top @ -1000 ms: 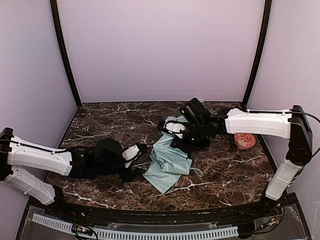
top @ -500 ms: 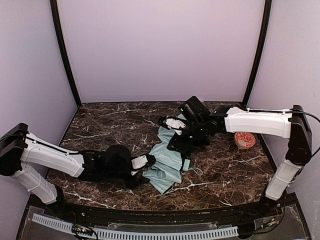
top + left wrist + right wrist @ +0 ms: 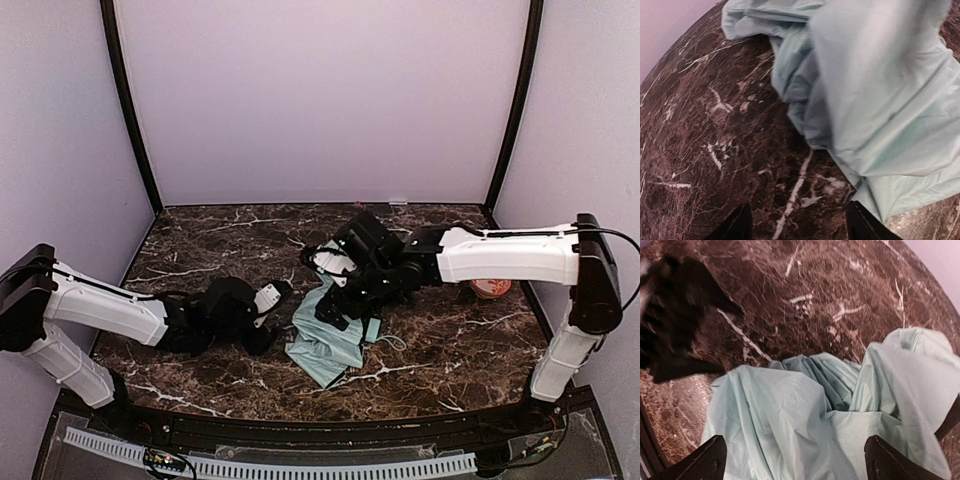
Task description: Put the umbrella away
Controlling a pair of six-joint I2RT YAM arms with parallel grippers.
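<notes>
Umbrella: mint fabric crumpled at the centre of the marble table. Left gripper, fingers apart, sits just beside its edge. Right gripper, fingers spread, straddles the folds. Only the top view shows the patterned bowl, far right, half hidden; contents indiscernible.

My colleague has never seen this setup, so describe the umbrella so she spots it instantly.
On the dark marble table, look near the middle, toward the front edge. The umbrella lies there as a crumpled bundle of pale mint-green fabric. It is the only soft, pale thing there; the small orange-and-white bowl sits by the right wall.
</notes>
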